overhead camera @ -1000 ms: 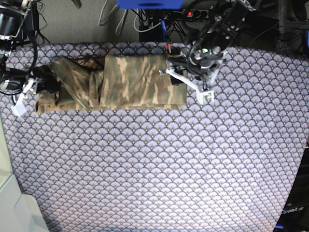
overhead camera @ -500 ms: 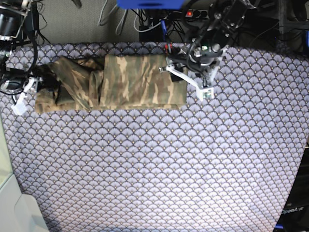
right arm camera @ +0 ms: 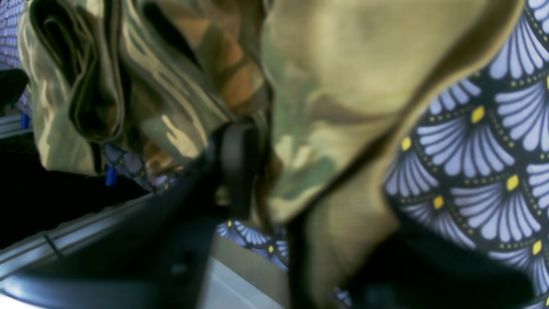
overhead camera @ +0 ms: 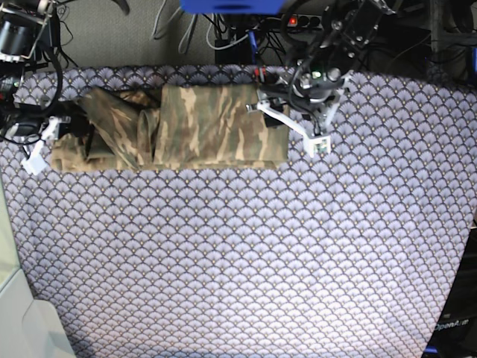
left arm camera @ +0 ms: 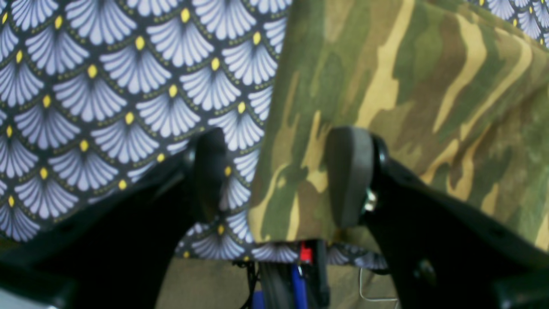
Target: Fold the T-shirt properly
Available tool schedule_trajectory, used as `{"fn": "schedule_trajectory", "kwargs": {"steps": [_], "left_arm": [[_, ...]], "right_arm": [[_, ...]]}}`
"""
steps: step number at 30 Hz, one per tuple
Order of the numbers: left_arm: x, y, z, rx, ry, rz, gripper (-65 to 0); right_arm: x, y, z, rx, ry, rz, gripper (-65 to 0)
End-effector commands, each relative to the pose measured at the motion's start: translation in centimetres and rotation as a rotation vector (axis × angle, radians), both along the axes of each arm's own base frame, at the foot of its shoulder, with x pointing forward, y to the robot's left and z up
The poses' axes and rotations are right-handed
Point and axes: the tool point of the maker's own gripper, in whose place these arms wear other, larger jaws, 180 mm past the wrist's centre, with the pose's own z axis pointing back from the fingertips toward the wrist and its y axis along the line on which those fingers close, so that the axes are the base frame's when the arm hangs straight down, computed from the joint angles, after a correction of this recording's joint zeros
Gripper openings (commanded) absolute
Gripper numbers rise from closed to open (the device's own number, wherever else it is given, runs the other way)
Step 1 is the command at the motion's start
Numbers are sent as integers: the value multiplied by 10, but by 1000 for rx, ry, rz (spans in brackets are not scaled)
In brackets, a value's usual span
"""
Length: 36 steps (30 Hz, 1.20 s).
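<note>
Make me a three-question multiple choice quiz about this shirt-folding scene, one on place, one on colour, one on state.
1. Where on the patterned cloth does the T-shirt lie?
A. along the far edge
B. in the middle
C. at the near edge

2. What colour are the dots in the cloth's fan pattern?
A. red
B. yellow
C. green

3. How is the left gripper?
A. shut on the shirt
B. open, one finger on each side of the shirt's edge
C. out of view

Answers: 1 A, the base view shows it by the top edge. 2 B, the wrist views show yellow dots. 3 B, a clear gap shows between its fingers.
</note>
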Motion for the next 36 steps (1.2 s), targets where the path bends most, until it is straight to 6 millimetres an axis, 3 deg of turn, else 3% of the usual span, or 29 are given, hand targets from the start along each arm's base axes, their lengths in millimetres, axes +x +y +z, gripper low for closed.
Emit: {"fn": "schedule_trajectory", "kwargs": {"steps": [1,3,11,18,22,25,28,31,33,36], "left_arm": [[7,0,9,-1,-38,-3,-279],[7,-1,10,-4,-39,-4,-279],[8,0,11,-5,-40,0,-279],[13,-3,26,-26,-83,-5,-279],[10,9,20,-1,-43,-3,-279],[15,28,22,10,-48,61,-279],[13,53,20,23,-40,140,-279],[5,66,15,32,-19,182,-285],[2,67,11,35,-7,186,-335],[2,69,3,44,10,196,-489]], "right_arm": [[10,-8,13,-14,-45,0,-595],[11,-7,14,-16,-49,4,-650],[11,3,12,4,-51,8,-650],[28,18,44,-53,-182,77,-650],[35,29,62,-80,-250,112,-650],[36,40,64,-62,-270,115,-650],[37,42,64,-60,-275,118,-650],[37,42,64,-59,-274,117,-650],[37,41,64,-58,-273,114,-650],[38,42,66,-61,-281,118,-650]]}}
